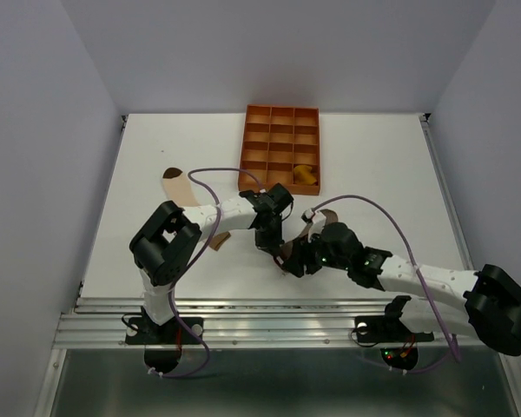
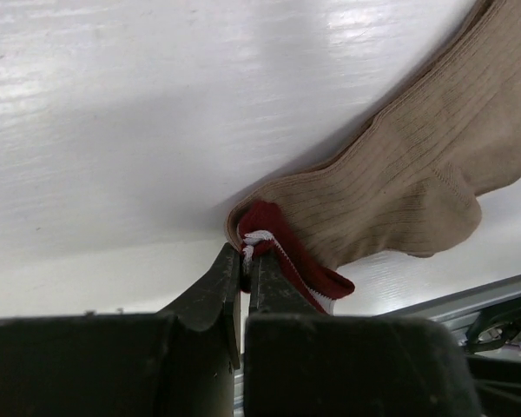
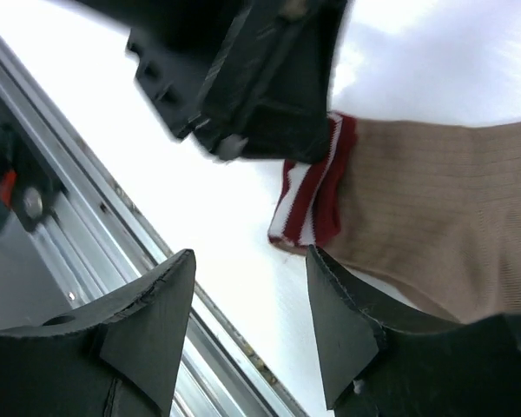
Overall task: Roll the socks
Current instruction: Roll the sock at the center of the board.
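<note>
The taupe-brown sock (image 2: 417, 165) lies flat on the white table, its red-and-white striped cuff (image 2: 286, 252) folded at the near end. My left gripper (image 2: 245, 252) is shut on the edge of that cuff. In the right wrist view the same sock (image 3: 443, 217) and its cuff (image 3: 313, 195) lie just past my right gripper (image 3: 250, 261), which is open and empty, one finger (image 3: 339, 304) beside the cuff. From above, both grippers (image 1: 267, 239) (image 1: 288, 259) meet at table centre. The cream sock (image 1: 178, 184) lies to the left. The mustard-yellow sock (image 1: 306, 176) sits in the tray.
The orange gridded tray (image 1: 282, 108) stands at the back centre of the table. The metal rail of the table's near edge (image 3: 87, 252) runs close beside the right gripper. The left gripper's black body (image 3: 243, 78) hangs just beyond the right fingers.
</note>
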